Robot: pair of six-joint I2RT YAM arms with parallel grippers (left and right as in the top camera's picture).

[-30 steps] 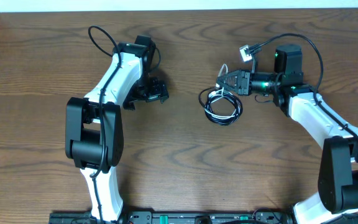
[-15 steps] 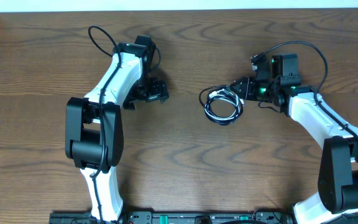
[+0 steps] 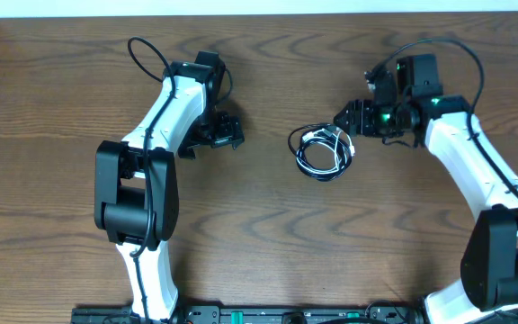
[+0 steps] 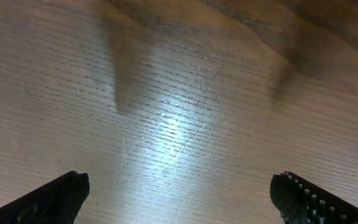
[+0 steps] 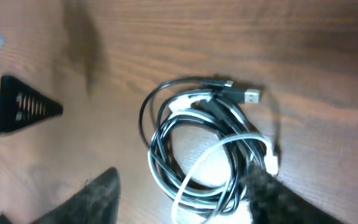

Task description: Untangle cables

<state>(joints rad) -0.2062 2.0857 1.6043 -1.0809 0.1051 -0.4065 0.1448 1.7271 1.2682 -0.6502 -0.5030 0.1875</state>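
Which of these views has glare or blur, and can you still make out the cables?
Left wrist: a bright glare patch washes out the table grain. Right wrist: slightly soft, but the cables read clearly. Overhead: evenly lit and sharp.

Open tabletop (image 3: 259, 238) lies all around the cables (image 3: 322, 147).
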